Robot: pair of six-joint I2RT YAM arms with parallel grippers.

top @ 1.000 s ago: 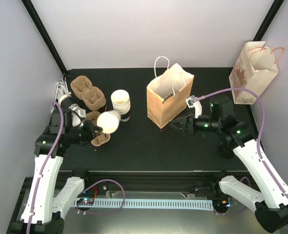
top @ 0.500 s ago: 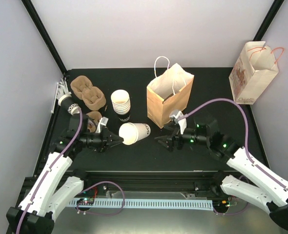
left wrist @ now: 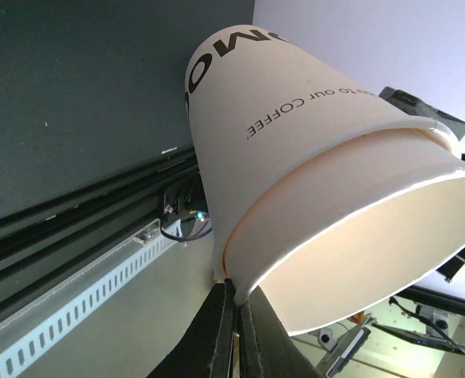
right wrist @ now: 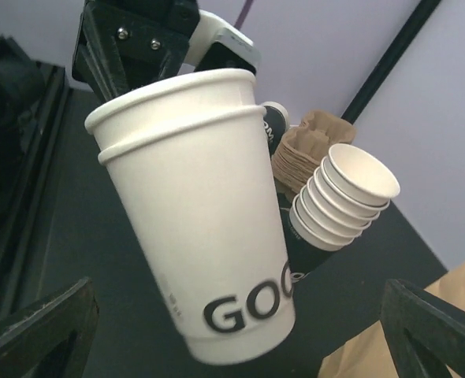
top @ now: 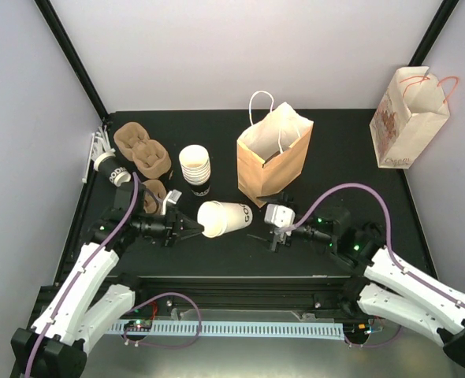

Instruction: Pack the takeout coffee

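Top external view has the white paper cup with dark lettering near its base (top: 226, 218) up off the black table, just in front of the tall brown paper bag (top: 273, 161), by its near left corner; the left gripper (top: 190, 227) has its fingers pinched on the cup's rim and that's the only hold; the right gripper (top: 258, 235) is also in front of the bag, fingers spread wide with nothing in them, tips just short of the cup's base. My worry is that a thin rim pinch lets the cup droop or swivel; the right wrist view shows two stacked rims, so I reckon two cups are nested and the outer one could slide off; a hard squeeze from the right could crush the wall. The cup is on its side, long axis roughly level across the bag's front, mouth toward the left gripper, base toward the right one.
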